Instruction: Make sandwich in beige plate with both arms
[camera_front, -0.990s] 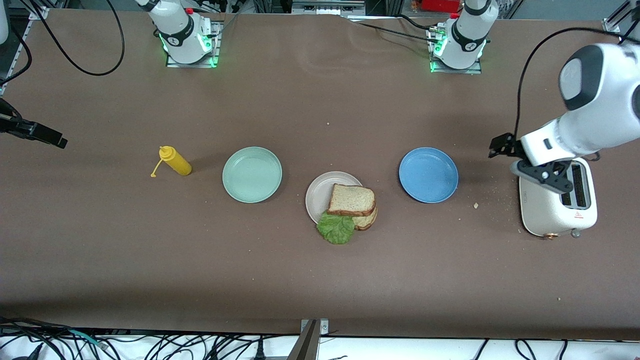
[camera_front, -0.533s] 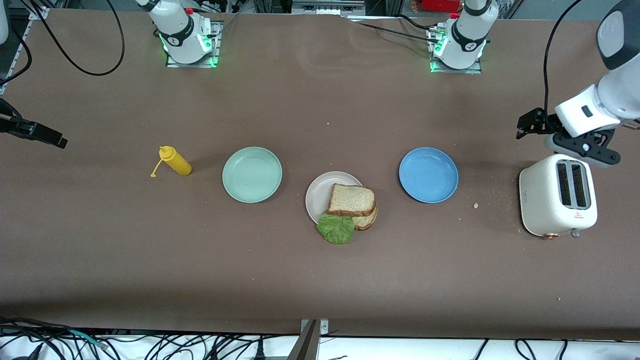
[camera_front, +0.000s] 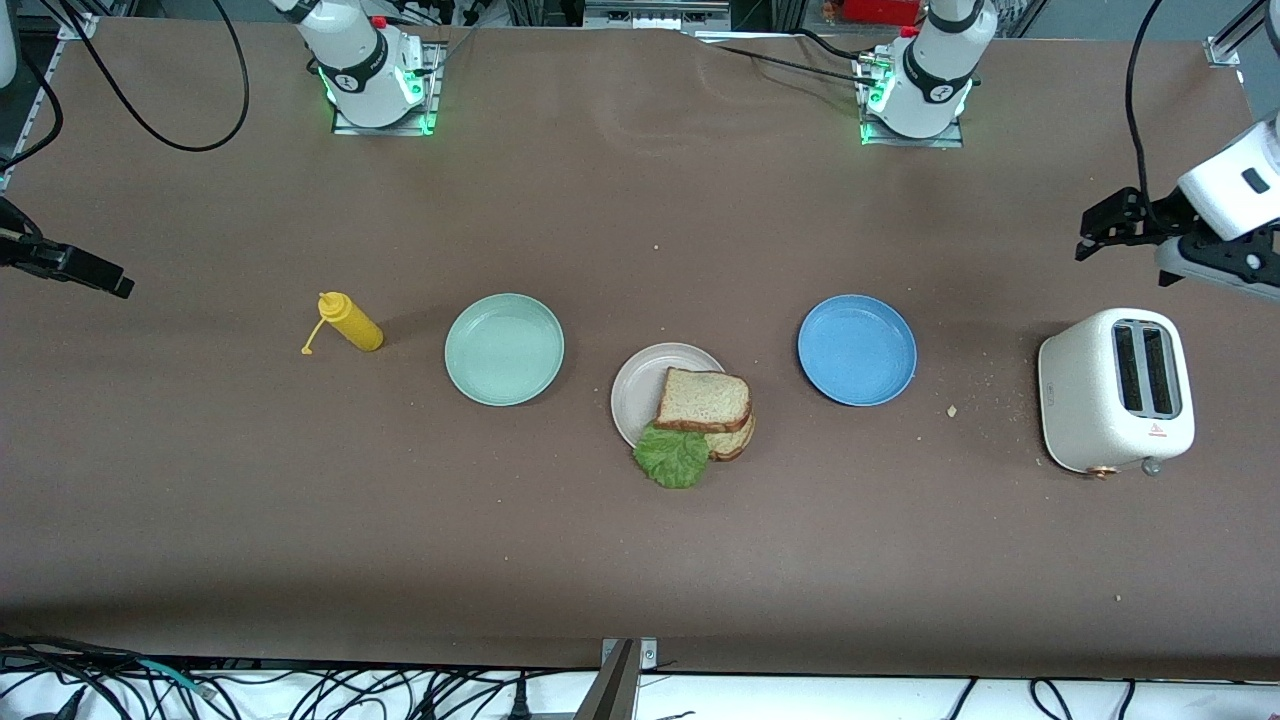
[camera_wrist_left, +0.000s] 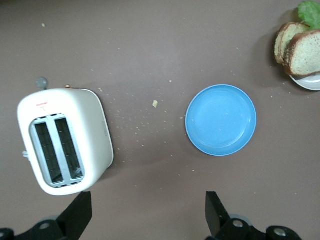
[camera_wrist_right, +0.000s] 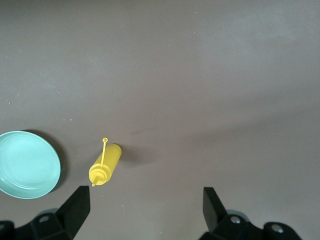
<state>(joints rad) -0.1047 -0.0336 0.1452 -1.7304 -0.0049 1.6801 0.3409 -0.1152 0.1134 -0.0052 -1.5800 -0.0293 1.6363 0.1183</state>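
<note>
I see the sandwich (camera_front: 705, 415), two square slices of brown-crusted wholemeal bread stacked slightly askew with a ruffled green lettuce leaf (camera_front: 672, 457), sitting on the round pale beige plate (camera_front: 640, 385) mid-worktop. The stack covers the part of the plate nearest the front camera, and the leaf spills over the rim there; whether it touches the brown worktop (camera_front: 640, 560) I cannot quite tell.

Around it: a round blue plate (camera_front: 857, 349) beside the beige one toward the left arm's end, a round mint-green plate (camera_front: 504, 349) toward the right arm's end, each apart from it with a bare gap between. Near the mint plate lies a yellow squeeze bottle (camera_front: 349, 322) on its side, cap strap trailing. A white two-slot toaster (camera_front: 1116, 389) stands well toward the left arm's end, crumbs scattered between it and the blue plate.

The left gripper (camera_wrist_left: 148, 212) hangs over the worktop at that end, just off the toaster's side toward the bases, jaws wide apart and empty. The right gripper (camera_wrist_right: 146, 210) hangs at the other end near the edge, looking down on the bottle and the mint plate, jaws likewise spread with nothing between them.

Nothing stands over the sandwich. A broad bare strip runs along the camera-side edge, and another lies between the plates and the bases.
</note>
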